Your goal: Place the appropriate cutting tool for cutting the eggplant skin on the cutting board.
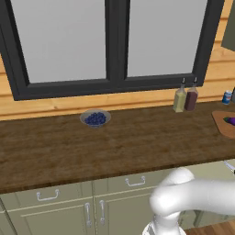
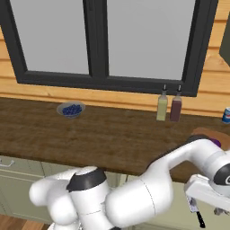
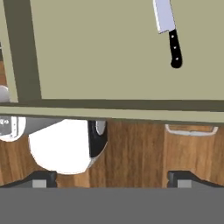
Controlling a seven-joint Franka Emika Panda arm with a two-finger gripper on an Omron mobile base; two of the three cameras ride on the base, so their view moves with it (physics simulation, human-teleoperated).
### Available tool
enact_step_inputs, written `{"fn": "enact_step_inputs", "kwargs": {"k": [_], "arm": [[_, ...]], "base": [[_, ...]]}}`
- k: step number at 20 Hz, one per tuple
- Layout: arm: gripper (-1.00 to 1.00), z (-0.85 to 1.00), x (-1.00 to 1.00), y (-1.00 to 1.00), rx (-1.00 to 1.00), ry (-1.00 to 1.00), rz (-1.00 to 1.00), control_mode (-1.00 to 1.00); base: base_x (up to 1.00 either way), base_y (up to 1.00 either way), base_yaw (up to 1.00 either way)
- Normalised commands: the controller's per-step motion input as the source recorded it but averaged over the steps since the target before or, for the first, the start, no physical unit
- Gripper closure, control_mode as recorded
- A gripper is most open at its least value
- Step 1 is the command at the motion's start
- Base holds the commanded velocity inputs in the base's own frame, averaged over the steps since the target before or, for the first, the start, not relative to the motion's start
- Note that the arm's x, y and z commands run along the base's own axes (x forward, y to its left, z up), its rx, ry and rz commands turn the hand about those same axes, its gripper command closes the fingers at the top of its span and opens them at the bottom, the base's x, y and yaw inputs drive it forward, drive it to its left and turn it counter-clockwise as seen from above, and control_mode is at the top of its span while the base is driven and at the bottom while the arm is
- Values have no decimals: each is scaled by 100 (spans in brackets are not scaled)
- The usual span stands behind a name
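A knife [image 3: 168, 30] with a silver blade and a black riveted handle lies on a pale beige surface, well ahead of my gripper [image 3: 112, 178]. The gripper is open, its two dark fingertips [image 3: 41, 178] far apart with nothing between them. In the right base view the arm bends down past the counter's front edge, and the knife [image 2: 198, 215] shows just below the hand. The cutting board [image 1: 221, 123] lies at the counter's far right with the small purple eggplant [image 1: 231, 120] on it. Board [image 2: 203, 132] and eggplant [image 2: 217, 143] are partly hidden behind the arm.
A bowl of blue berries [image 1: 95, 119] sits mid-counter under the window. Two bottles [image 1: 185, 98] and a blue can [image 1: 226, 97] stand by the wall near the board. Pale green cabinet drawers [image 1: 50, 196] run under the counter. Wooden floor [image 3: 140, 153] lies below the hand.
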Motion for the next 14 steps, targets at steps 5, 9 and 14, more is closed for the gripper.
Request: {"fn": "enact_step_inputs", "kwargs": {"k": [5,9,14], "arm": [[-100,-100,48,-4,0,1,2,-100],[-100,-100,26,-9,0,1,0,-100],[-100,-89,3,-14,0,1,0,-100]], "base": [[0,0,0],[0,0,0],[0,0,0]]}}
